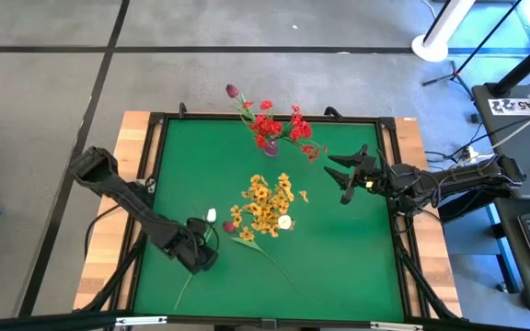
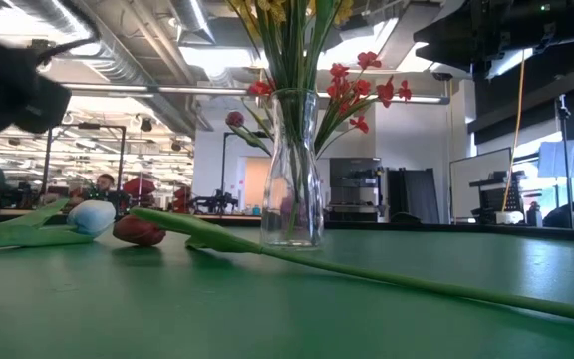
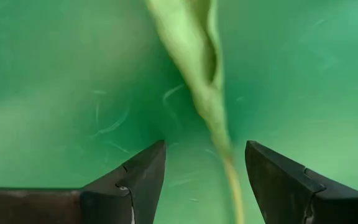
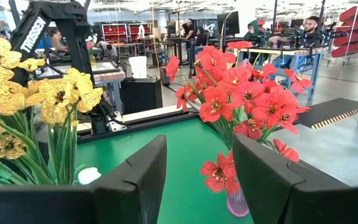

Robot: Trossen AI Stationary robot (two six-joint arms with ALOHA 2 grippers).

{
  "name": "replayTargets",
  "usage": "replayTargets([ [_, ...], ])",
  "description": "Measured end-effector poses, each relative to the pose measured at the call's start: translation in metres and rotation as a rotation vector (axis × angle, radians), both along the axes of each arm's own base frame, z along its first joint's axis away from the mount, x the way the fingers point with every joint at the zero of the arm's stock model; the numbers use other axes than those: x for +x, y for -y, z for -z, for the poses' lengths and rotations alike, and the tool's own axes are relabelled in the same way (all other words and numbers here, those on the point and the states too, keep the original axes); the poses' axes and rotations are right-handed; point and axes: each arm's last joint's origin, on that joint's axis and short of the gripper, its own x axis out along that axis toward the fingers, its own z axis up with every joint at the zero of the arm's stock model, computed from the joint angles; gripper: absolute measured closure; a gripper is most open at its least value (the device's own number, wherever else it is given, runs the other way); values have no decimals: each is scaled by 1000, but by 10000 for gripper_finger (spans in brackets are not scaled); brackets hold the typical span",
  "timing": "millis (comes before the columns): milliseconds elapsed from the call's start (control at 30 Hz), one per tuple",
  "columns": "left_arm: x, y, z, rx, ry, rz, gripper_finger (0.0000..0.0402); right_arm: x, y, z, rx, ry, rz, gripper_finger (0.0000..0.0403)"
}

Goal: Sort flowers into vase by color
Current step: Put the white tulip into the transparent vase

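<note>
we see a green table (image 1: 339, 257) from above, with two vases of flowers on it. near the far edge stands a small purple vase (image 1: 270, 145) with the red flowers (image 1: 279, 124) and one dark maroon bud (image 1: 232, 90) that leans out over the frame. in the middle of the table stands the clear glass vase (image 2: 292, 170) with the yellow flowers (image 1: 263, 202), and a white bud (image 1: 284, 222) shows at the near side of this bunch.

on the cloth lie some loose flowers. a white bud (image 1: 212, 215) and a dark maroon bud (image 1: 229, 226) lie close together near the left arm, and in the low view they rest side by side on the table, with a long green stem (image 2: 387, 277) that runs across the cloth.

the left gripper (image 1: 201, 256) is low over the near left part of the table, its fingers apart. in the left wrist view a green stem and leaf (image 3: 207, 93) runs between the two fingers (image 3: 135, 180), but they do not press it; it is not held.

the right gripper (image 1: 343, 179) hangs over the right side of the table, beside the red flowers. its fingers (image 4: 132, 180) stand apart and hold nothing, and it looks toward both bunches.

in the room behind the table we see people at desks.
</note>
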Motion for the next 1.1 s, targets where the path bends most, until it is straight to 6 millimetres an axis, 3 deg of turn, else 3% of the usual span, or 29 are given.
replayTargets([
  [267,1,-3,13,41,-92,-24,206,0,0,0,1,0,1,221],
  [400,2,-7,14,43,-114,-37,266,0,0,0,1,0,1,221],
  [567,1,-11,12,66,-139,-38,375,0,0,0,1,0,1,221],
  [700,0,-17,2,216,-152,-21,391,0,0,0,1,0,1,221],
  [900,-6,-31,-56,448,-180,8,397,0,0,0,2,2,1,221],
  [1033,-15,-43,-109,624,58,-25,399,0,0,0,5,6,1,221],
  [1100,-20,-48,-132,727,302,-29,399,0,0,-1,5,8,1,221],
])
